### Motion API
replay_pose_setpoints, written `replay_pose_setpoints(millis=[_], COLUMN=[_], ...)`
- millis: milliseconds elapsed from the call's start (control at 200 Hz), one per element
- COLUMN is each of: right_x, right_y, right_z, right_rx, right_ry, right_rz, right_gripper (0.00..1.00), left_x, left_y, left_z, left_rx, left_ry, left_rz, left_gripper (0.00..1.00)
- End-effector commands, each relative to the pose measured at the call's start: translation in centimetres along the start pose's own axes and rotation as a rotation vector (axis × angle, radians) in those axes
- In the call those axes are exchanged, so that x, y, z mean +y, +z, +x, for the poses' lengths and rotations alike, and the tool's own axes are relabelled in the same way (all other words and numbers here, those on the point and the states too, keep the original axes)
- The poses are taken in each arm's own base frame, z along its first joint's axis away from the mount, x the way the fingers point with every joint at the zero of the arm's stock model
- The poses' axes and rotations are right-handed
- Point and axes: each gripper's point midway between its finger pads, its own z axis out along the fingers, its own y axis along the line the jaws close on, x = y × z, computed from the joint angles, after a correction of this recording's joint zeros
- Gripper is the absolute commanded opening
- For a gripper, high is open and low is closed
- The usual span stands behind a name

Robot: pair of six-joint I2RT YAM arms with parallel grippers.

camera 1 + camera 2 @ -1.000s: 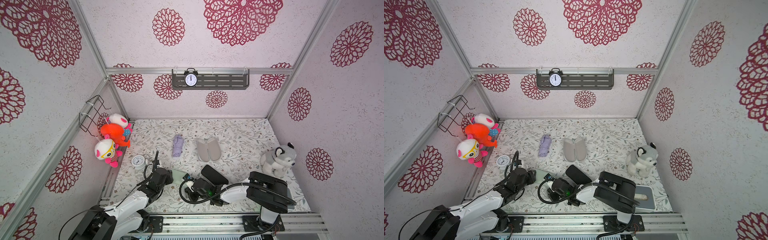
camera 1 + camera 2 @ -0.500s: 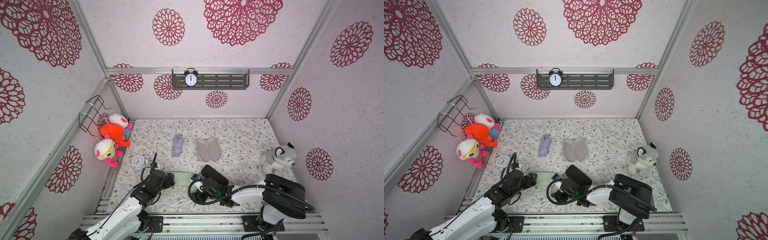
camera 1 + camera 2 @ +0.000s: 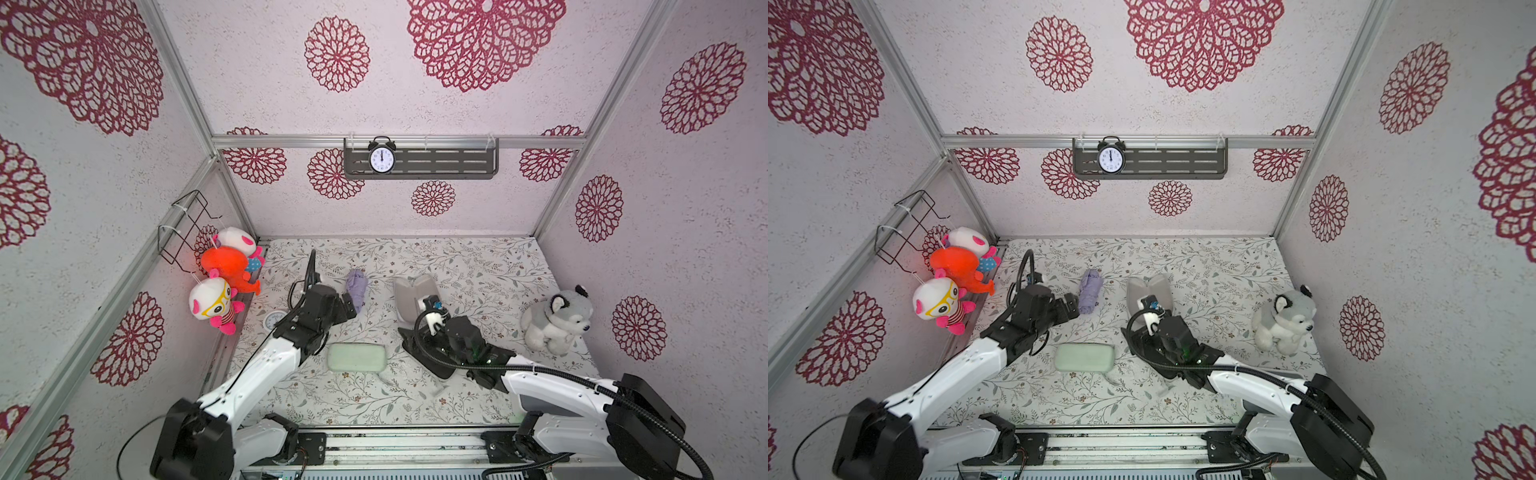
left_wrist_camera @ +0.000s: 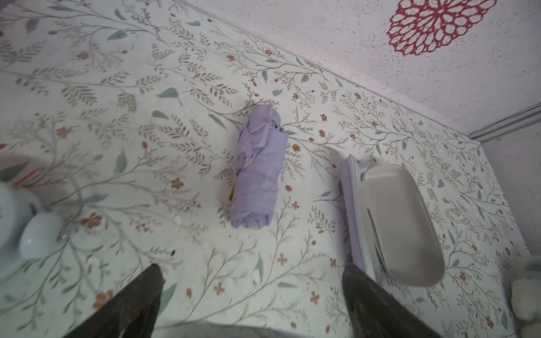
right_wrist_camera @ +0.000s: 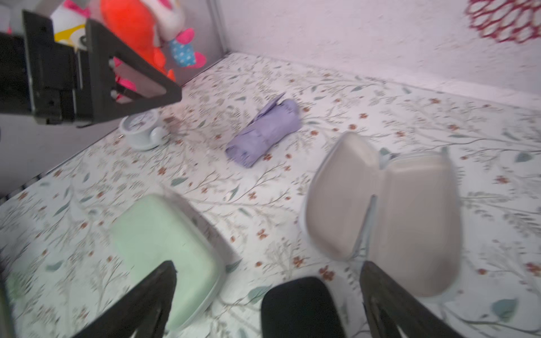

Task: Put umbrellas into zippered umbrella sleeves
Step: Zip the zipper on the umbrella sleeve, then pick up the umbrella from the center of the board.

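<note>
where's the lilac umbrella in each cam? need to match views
In a top view: lilac umbrella lies right beside the open sleeve.
In a top view: lilac umbrella, same place.
Left wrist: lilac umbrella, close, mid-picture.
Right wrist: lilac umbrella, farther off, mid-picture.
Landmark: open sleeve, grey inside, next to it everywhere.

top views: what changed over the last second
Both arms reached away from their bases: the left gripper went from the mint green sleeve toward the lilac umbrella, the right gripper toward the open lilac sleeve. Both opened, leaving the mint green sleeve free and closed. The umbrella and open sleeve stayed put.
</note>
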Motion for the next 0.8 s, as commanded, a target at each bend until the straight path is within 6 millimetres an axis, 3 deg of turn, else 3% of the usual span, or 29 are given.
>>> replay_pose_setpoints(millis=[0, 115, 300, 315, 345, 470, 560, 655, 791], right_x=[-3.4, -6.6, -8.9, -9.0, -9.3, -10.6, -11.1, -12.0, -13.7], right_y=[1.0, 2.3, 4.1, 4.2, 4.4, 4.4, 4.1, 3.8, 4.2], right_z=[-2.9, -3.9, -3.5, -3.4, -3.2, -2.7, -2.6, -2.2, -1.7], right_rx=[-0.029, -0.032, -0.004, 0.001, 0.010, 0.018, 0.015, 0.014, 0.025], right_ry=[0.038, 0.101, 0.134, 0.135, 0.138, 0.158, 0.161, 0.162, 0.192], right_rz=[0.047, 0.083, 0.074, 0.073, 0.075, 0.092, 0.097, 0.122, 0.146], right_gripper=[0.99, 0.99, 0.99, 0.99, 0.99, 0.99, 0.99, 0.99, 0.99], left_x=[-1.4, -1.3, -1.6, -1.3, -1.2, -0.6, -1.2, -0.7, 0.1], left_y=[3.3, 7.4, 12.8, 13.9, 14.7, 16.1, 17.6, 17.9, 18.0], left_z=[-0.8, -0.6, -0.4, 0.7, 0.9, 1.2, 2.8, 3.8, 4.2], left_rx=[0.084, 0.156, 0.262, 0.292, 0.305, 0.341, 0.392, 0.423, 0.429], left_ry=[0.114, 0.130, 0.200, 0.204, 0.202, 0.212, 0.198, 0.222, 0.211], left_rz=[-0.012, -0.055, -0.108, -0.114, -0.120, -0.158, -0.117, -0.147, -0.189], left_gripper=[0.99, 0.99, 0.99, 0.99, 0.98, 0.97, 0.93, 0.91, 0.81])
